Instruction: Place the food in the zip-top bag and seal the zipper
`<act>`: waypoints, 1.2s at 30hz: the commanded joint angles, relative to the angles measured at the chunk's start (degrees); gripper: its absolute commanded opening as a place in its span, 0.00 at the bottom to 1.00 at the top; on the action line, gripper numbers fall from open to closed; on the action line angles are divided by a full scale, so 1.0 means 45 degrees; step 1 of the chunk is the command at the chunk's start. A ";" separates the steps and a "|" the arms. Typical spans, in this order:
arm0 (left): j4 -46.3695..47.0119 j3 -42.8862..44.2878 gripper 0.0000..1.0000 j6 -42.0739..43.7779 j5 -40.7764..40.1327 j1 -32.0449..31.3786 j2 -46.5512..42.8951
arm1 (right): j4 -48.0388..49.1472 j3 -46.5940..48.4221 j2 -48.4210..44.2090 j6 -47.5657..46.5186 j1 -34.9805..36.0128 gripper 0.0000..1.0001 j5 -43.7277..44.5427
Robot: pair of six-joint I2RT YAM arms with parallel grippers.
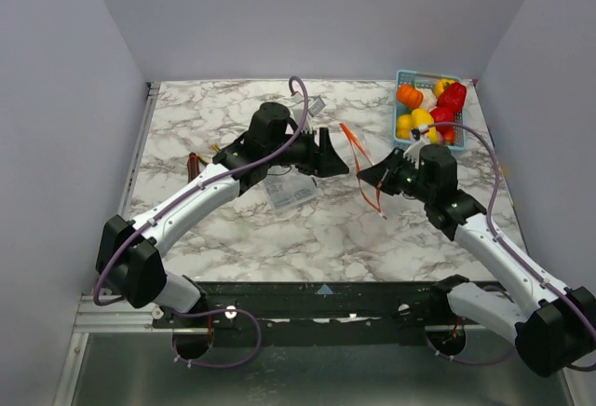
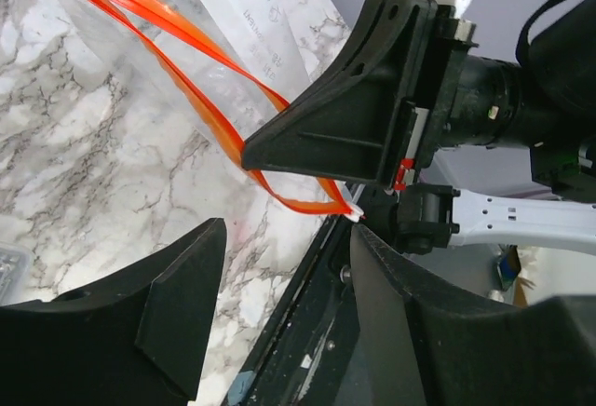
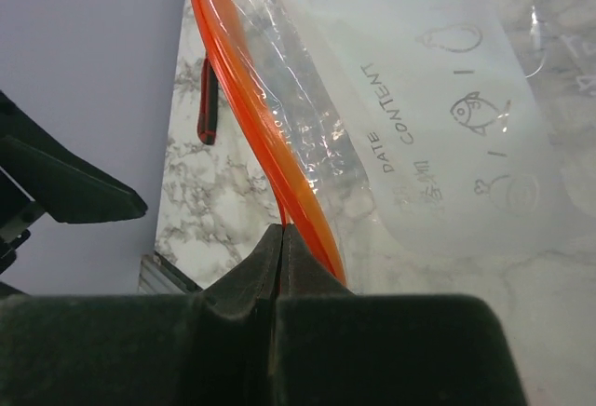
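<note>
We are pinching the zipper (image 3: 250,117) of the zip-top bag (image 3: 419,99) in the right gripper (image 3: 281,243). In the right wrist view its fingers are pressing flat together at the bottom centre of the frame, and the orange strip is rising out of them toward the top edge. The clear bag is spreading to the right of the strip there, with printed words and small fish drawings showing on it

We are holding the left gripper (image 2: 289,229) open. In its own wrist view the two black fingers are standing well apart at the bottom of the frame with nothing between them, and the zipper's looped end is showing just above the gap, under the right gripper

In the overhead view the two grippers are facing each other near the centre of the marble desk (image 1: 307,238), with the zipper running between them as a slanted orange line. The food (image 1: 430,113) is sitting piled in the blue basket (image 1: 416,74) at the upper right of that frame, well apart from the bag. A clear box (image 1: 291,190) is lying on the desk just below the left gripper, and a thin dark red thing (image 1: 194,166) is lying toward the left; we are not able to tell what it is
</note>
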 commanded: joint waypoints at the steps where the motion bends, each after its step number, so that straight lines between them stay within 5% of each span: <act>1: 0.0227 -0.0002 0.56 -0.0794 0.0662 0.0305 0.0650 | 0.1564 -0.0296 0.0101 0.0807 0.0634 0.01 0.1009; 20: -0.1574 0.0427 0.63 -0.1576 -0.2341 0.0908 0.1254 | 0.2427 0.0189 0.1242 0.1162 0.3250 0.01 0.3412; 28: -0.1561 0.0445 0.48 -0.1608 -0.2445 0.1094 0.1477 | 0.2943 0.0279 0.1570 0.1496 0.4494 0.01 0.5003; 36: -0.1678 0.0545 0.49 -0.1476 -0.2328 0.1193 0.1564 | 0.3241 0.0715 0.2421 0.1486 0.5518 0.01 0.5895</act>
